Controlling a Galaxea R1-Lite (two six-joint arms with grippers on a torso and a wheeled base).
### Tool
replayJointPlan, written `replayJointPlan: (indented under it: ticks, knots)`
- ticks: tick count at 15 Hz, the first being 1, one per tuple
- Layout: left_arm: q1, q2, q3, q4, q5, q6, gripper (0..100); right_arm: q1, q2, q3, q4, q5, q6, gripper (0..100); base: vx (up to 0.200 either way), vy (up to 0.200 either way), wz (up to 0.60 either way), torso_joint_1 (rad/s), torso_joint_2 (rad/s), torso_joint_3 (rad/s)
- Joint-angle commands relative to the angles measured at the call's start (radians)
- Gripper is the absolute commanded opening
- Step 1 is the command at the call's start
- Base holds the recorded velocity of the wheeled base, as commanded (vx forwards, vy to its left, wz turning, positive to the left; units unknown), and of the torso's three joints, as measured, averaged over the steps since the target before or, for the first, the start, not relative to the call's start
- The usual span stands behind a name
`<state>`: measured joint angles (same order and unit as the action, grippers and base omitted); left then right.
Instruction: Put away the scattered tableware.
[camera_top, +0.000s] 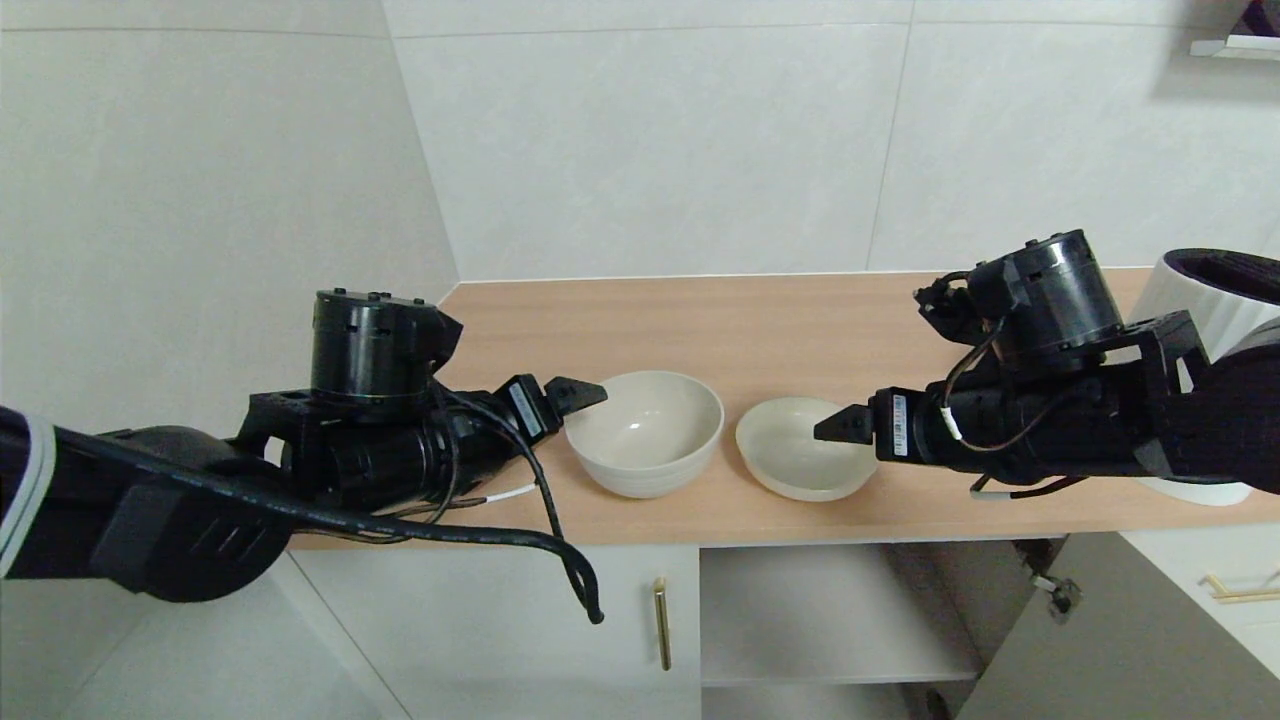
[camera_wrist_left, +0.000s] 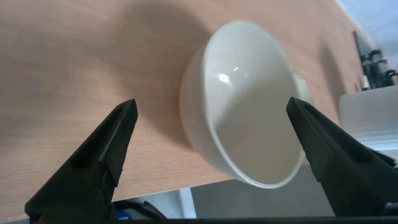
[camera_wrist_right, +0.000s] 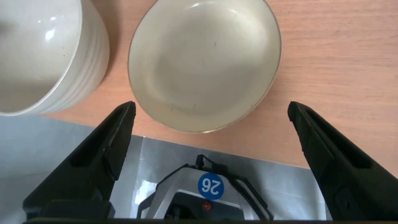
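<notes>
So the whole thing comes down to which hand faces which bowl, and it's pretty symmetric. The deep bowl (camera_top: 645, 432) and the shallow bowl (camera_top: 805, 448) sit upright just beside each other near the front edge of the surface (camera_top: 800, 330), with a thin gap between them as far as I can tell. The left hand (camera_top: 578, 396) comes in level from the robot's left, and the deep bowl is straight ahead of it. In the head view its fingertip sits right at the bowl's near rim, though I can't tell if it's actually touching. The right hand (camera_top: 842, 424) mirrors that from the other side, with its tip over the middle of the shallow bowl. Both hands are spread wide with nothing in them, and in each wrist view the bowl sits centred in the gap between the fingers, a little way ahead. Bowls are round, so there's no long axis to line up with. What matters is that each bowl has its own nearer hand: left for the deep one, right for the shallow one. My guess is the deep bowl is too wide to hug around the body, so a pinch on the rim wall looks safer. There's an open cabinet shelf (camera_top: 830, 610) right below the surface, probably where they go.
</notes>
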<state>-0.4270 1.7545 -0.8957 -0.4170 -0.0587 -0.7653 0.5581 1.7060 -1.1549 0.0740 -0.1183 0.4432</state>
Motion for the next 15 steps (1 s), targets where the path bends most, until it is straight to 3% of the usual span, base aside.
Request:
replayJointPlan:
  ticks: [1, 9, 10, 15]
  knots:
    - [-0.009, 0.04, -0.002, 0.0, -0.001, 0.0, 100, 0.0, 0.003, 0.0, -0.002, 0.0, 0.0, 100, 0.0, 0.0, 0.0, 0.0, 0.0, 0.0]
    - [-0.01, 0.051, -0.002, -0.002, -0.001, 0.0, 100, 0.0, 0.001, 0.001, -0.002, 0.0, 0.0, 100, 0.0, 0.0, 0.0, 0.0, 0.0, 0.0]
    - [-0.01, 0.051, -0.002, -0.002, -0.001, 0.0, 0, 0.0, 0.001, 0.001, -0.002, 0.0, 0.0, 100, 0.0, 0.0, 0.0, 0.0, 0.0, 0.0]
    - [-0.01, 0.046, -0.003, -0.003, -0.001, 0.0, 0, 0.0, 0.001, 0.001, -0.002, 0.0, 0.0, 100, 0.0, 0.0, 0.0, 0.0, 0.0, 0.0]
